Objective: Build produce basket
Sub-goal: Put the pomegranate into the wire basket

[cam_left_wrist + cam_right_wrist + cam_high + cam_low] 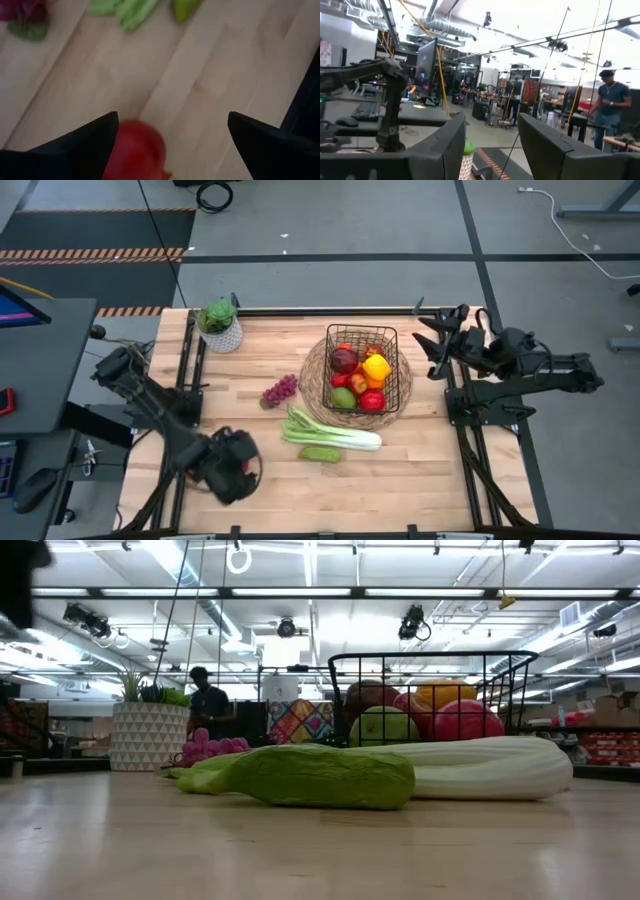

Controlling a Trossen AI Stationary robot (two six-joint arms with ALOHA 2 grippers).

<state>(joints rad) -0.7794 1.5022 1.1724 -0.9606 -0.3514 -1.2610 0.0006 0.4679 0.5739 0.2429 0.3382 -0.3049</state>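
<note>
In the left wrist view a blurred red fruit point(136, 152) (kind unclear) runs off the frame's edge; the basket point(430, 665) is out of view.

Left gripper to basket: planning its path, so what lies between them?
In the high view, between the left gripper and the basket lie the cucumber and the leek. Otherwise only the woven mat's edge and bare table.

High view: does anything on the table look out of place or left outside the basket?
Yes. The grapes, leek and cucumber lie on the table, outside the basket.
</note>
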